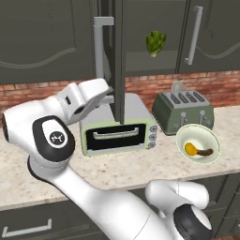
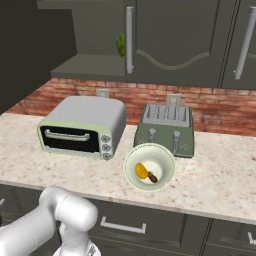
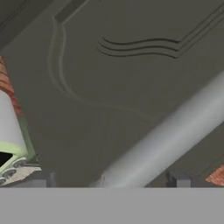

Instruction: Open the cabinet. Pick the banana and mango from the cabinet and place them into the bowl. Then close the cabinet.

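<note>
The cabinet (image 1: pixel 140 61) has its left door (image 1: pixel 118 61) swung out, edge-on in the left base view; its right door (image 2: pixel 170 40) is shut. My gripper (image 1: pixel 107 93) is at the lower end of that open door's bar handle (image 1: pixel 99 47). In the hand view the gripper (image 3: pixel 110 179) is open, its fingertips (image 3: pixel 43 179) on either side of the handle (image 3: pixel 175 135), with the arched door panel (image 3: pixel 131 65) behind. The bowl (image 1: pixel 213 136) (image 2: pixel 162 159) stands on the counter before the toaster. Inside it lie the mango (image 1: pixel 190 149) (image 2: pixel 141 170) and the banana (image 1: pixel 206 151) (image 2: pixel 152 177).
A lettuce head (image 1: pixel 155 43) (image 2: pixel 120 46) sits on the cabinet shelf. A pale green toaster oven (image 1: pixel 117 133) (image 2: pixel 82 127) and a dark green toaster (image 1: pixel 183 112) (image 2: pixel 165 130) stand against the brick wall. The speckled counter (image 2: pixel 215 185) stretches right of the bowl.
</note>
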